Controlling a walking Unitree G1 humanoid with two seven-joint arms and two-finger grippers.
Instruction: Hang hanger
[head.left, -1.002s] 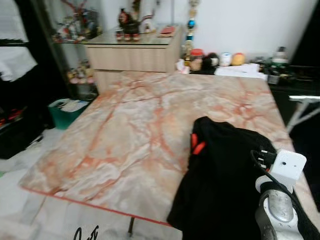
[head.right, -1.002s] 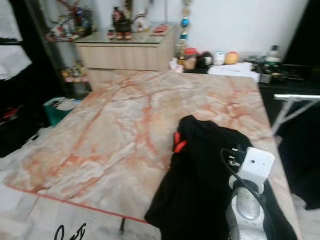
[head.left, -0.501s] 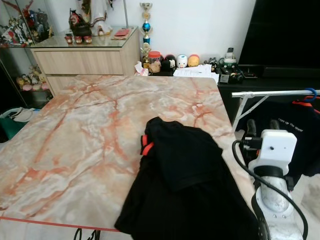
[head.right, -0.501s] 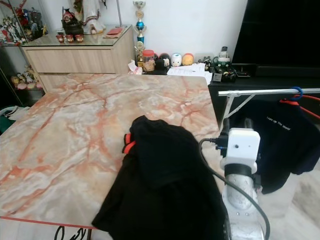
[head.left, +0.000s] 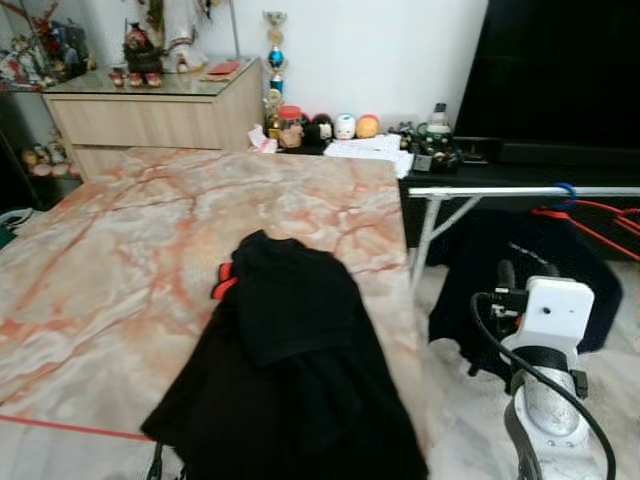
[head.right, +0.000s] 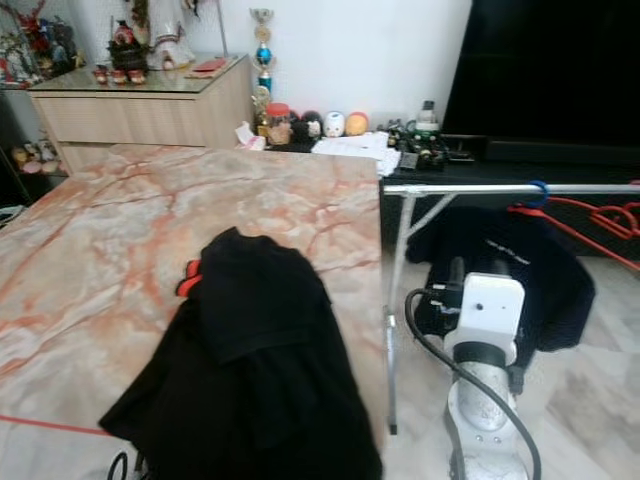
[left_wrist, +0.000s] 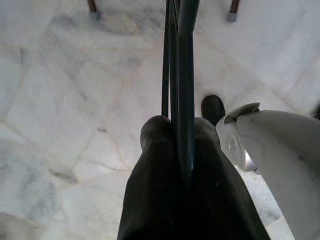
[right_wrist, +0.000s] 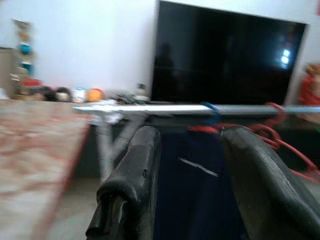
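A thin dark wire hanger (left_wrist: 176, 60) runs out from between the fingers of my left gripper (left_wrist: 180, 125), which is shut on it, low over the marble floor. My left wrist camera's cable peeks up at the table's near edge. My right gripper (right_wrist: 192, 135) is open with nothing between its fingers, raised at the front right behind its white wrist box (head.left: 552, 310). It faces the silver rack rail (head.left: 500, 190), which stands right of the table. A blue hook (head.left: 567, 190) and red hangers (head.left: 605, 215) hang on that rail.
A black garment (head.left: 285, 370) with a red hanger tip (head.left: 224, 285) lies on the marble table (head.left: 130, 230) and droops over its near edge. A dark shirt (head.left: 520, 255) hangs under the rail. A sideboard (head.left: 150, 110), trinkets and a black TV (head.left: 560, 70) line the far wall.
The camera has turned right: table and garment have slid left in the picture and the rack with its hangers has come into fuller view. The right gripper stays raised and open.
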